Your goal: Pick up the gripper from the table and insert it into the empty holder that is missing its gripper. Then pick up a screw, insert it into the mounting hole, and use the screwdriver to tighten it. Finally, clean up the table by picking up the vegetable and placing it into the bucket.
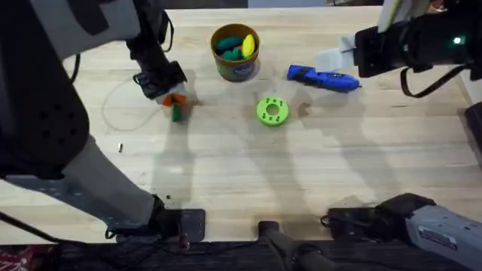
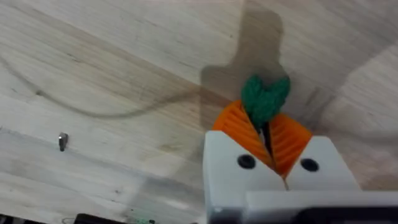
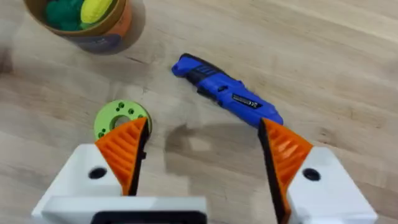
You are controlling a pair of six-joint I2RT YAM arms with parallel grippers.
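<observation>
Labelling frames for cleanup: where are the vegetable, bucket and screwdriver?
vegetable (image 2: 264, 99), left wrist view, green leafy top.
bucket (image 1: 235, 71), overhead view, labelled side wall.
screwdriver (image 3: 227, 98), right wrist view, middle of blue body.

Left hand (image 2: 267, 146) hides the vegetable's (image 2: 266, 99) orange body.

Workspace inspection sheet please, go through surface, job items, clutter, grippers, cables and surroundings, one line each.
Surface: pale wooden table, with a faint curved mark at its left.
Job's things: screwdriver lying flat right of the bucket; vegetable pinched in the left gripper, at table level; small screw lying loose at left.
Clutter: green disc with holes mid-table; green and yellow toy pieces in the bucket.
Grippers: left shut on the vegetable; right gripper open above the table.
Cables: black cable looping from the right arm.
Surroundings: nothing seen.
</observation>
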